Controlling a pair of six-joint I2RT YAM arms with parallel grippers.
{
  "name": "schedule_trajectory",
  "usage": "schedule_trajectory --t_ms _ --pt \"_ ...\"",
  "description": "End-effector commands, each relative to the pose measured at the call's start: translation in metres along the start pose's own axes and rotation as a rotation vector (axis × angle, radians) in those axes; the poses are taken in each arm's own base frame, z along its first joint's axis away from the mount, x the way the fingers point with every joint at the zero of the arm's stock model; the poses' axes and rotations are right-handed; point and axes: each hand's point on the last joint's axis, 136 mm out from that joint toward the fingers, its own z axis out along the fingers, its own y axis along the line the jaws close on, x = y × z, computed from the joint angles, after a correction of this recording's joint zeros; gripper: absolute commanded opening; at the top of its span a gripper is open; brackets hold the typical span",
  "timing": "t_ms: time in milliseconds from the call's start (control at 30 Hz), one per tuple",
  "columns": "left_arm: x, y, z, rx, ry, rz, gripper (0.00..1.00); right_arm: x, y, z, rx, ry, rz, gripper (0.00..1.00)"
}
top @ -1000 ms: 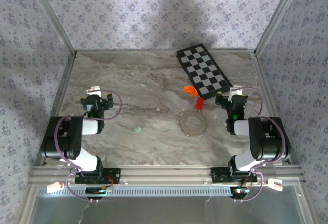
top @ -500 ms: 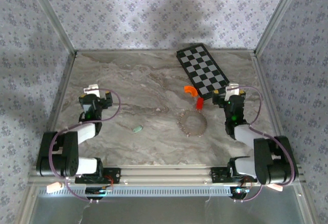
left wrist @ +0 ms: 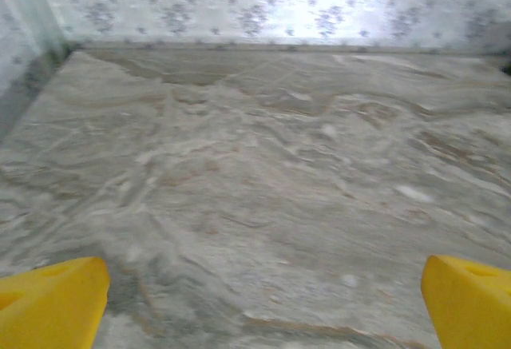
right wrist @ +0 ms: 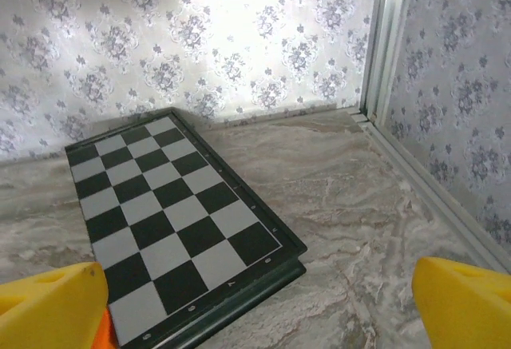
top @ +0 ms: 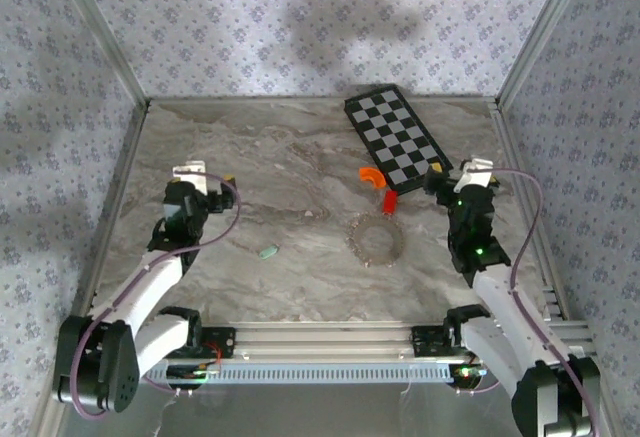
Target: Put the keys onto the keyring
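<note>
The keys, a tiny pale teal-green oblong piece point(top: 267, 252), lie flat on the marble table left of centre. The keyring point(top: 375, 240), a thin silvery beaded-chain loop, lies limp to their right. My left gripper point(top: 208, 179) hovers open at the left, beyond the keys and apart from them. In the left wrist view its yellow fingertips point(left wrist: 49, 305) frame bare marble, the left gripper point(left wrist: 259, 309) holding nothing. My right gripper point(top: 457, 170) is open at the right, beyond the keyring. In the right wrist view the right gripper point(right wrist: 257, 305) is empty, over the chessboard's near corner.
A black-and-white chessboard point(top: 398, 139) point(right wrist: 168, 221) lies at the back right. An orange curved piece point(top: 370, 174) and a small red block point(top: 389, 200) sit between it and the chain loop. Papered walls and metal frame rails point(right wrist: 382, 53) close in the table.
Both arms have unfolded, elbows dropping toward the near edge. Each gripper has moved up and away from the bases. Keys and chain loop have not moved.
</note>
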Motion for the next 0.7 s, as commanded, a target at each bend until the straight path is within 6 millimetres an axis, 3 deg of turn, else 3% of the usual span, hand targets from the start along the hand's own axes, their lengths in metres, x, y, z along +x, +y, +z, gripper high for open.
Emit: schedule_trajectory --t_ms 0,333,533,667 --pt "-0.003 -0.028 -0.011 0.103 0.042 -0.005 1.00 0.024 -0.007 -0.010 0.040 0.174 0.041 1.00" --pt "0.002 -0.071 -0.046 0.235 0.174 -0.118 1.00 0.060 0.039 -0.022 -0.136 0.408 -0.014 0.99" --pt "0.008 -0.093 -0.063 0.309 0.272 -0.154 1.00 0.082 0.069 -0.039 -0.248 0.528 -0.082 1.00" --pt "0.015 -0.118 -0.075 0.426 0.335 -0.162 1.00 0.097 0.086 -0.055 -0.325 0.616 -0.105 1.00"
